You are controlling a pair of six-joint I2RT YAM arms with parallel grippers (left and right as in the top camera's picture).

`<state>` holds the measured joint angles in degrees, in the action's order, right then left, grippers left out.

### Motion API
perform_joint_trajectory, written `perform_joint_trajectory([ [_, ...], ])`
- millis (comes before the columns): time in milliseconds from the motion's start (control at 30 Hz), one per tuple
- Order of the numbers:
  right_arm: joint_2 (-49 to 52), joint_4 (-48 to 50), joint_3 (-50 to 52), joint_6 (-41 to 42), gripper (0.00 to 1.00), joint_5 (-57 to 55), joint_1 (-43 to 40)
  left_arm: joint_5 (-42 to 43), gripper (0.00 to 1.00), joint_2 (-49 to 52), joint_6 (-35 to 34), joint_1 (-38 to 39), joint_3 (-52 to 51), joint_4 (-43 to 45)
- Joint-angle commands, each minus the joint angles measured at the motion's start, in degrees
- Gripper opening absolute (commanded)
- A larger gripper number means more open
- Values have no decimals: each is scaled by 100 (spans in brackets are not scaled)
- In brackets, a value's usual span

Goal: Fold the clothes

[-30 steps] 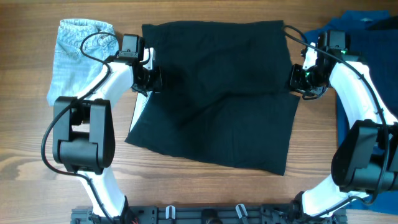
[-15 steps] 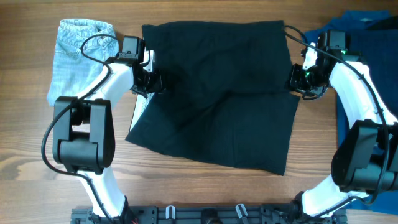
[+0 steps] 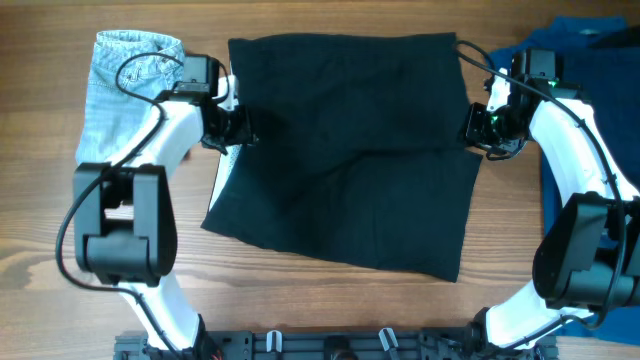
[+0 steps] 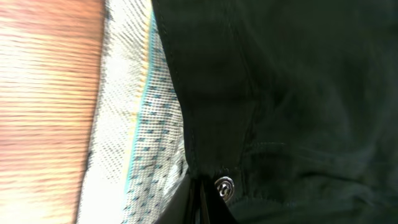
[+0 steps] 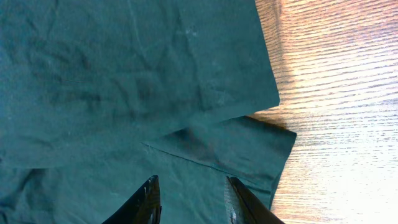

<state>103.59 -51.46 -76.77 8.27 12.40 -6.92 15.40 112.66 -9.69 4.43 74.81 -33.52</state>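
**Black shorts part-folded, held on one side only**

Black shorts [image 3: 350, 160] flat at mid-table, one layer lapped over another, overlap line running across the middle. Whitish lining [image 4: 130, 124] turned out along the left edge, snap button [image 4: 224, 186] just beside the fingertips.

Left gripper [image 3: 238, 128] at that left edge, pressed together, seemingly pinching the waistband. Right gripper [image 3: 480, 128] at the right edge, spread, nothing between the fingers, hem corner lying under it in the wrist view.

Risks, as judged:
- Lift with one side gripped: skewed fold, far corner trailing.
- Thin pinch so near the edge: likely slip-out.
- Right fingers closing here: catching only the top layer, or both, hard to call.
- More lining dragged out on the left.

Room:
- Denim garment [image 3: 125, 90] just beside the left arm.
- Dark blue garment [image 3: 590, 50] under the right arm, so little sideways slack.
- Open table [image 3: 300, 300] toward the robot base.
- Far edge of the shorts near the top of the overhead view.
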Motion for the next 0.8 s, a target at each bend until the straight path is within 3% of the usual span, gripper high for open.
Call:
perform_joint_trajectory([
  [0,-70,24,-35,-76,34,-35,-2,109,4,-448,31,-157,-55,-13],
  [467,-70,24,-35,-76,34,-33,-2,116,4,-398,28,-542,-68,-50],
  [633,-70,17,-35,-76,34,-33,-2,321,33,-146,31,-415,-68,129],
  [767,-70,0,-35,-79,34,-33,-2,326,39,92,28,-422,-68,258],
])
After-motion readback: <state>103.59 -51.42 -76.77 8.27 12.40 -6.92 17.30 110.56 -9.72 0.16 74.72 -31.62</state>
